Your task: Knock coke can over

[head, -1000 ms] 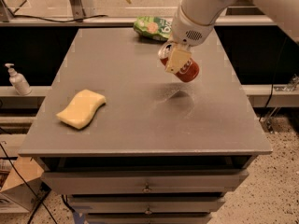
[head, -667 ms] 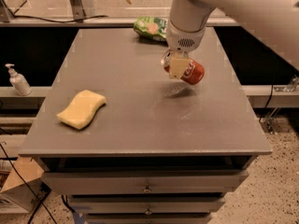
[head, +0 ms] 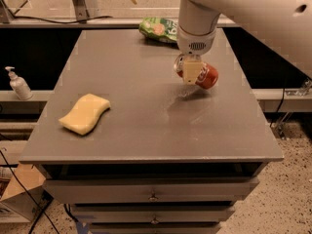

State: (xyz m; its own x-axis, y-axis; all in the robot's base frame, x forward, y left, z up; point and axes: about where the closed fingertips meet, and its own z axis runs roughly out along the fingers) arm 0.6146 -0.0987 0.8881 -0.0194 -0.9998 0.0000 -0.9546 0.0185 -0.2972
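The red coke can (head: 204, 75) is tipped over, almost on its side, at the right back part of the grey table (head: 146, 130). Its silver top points left and its base points right. My gripper (head: 191, 71) hangs from the white arm (head: 197, 23) straight down onto the can's left end, touching it and hiding part of the top. I cannot tell whether the can rests fully on the table.
A yellow sponge (head: 85, 113) lies at the front left of the table. A green snack bag (head: 158, 29) lies at the back edge, behind the arm. A soap dispenser bottle (head: 18, 83) stands on a shelf left of the table. Drawers are below the tabletop.
The can has tipped further, from a steep tilt to almost lying flat, and has shifted slightly right. The gripper has stayed at its left end.
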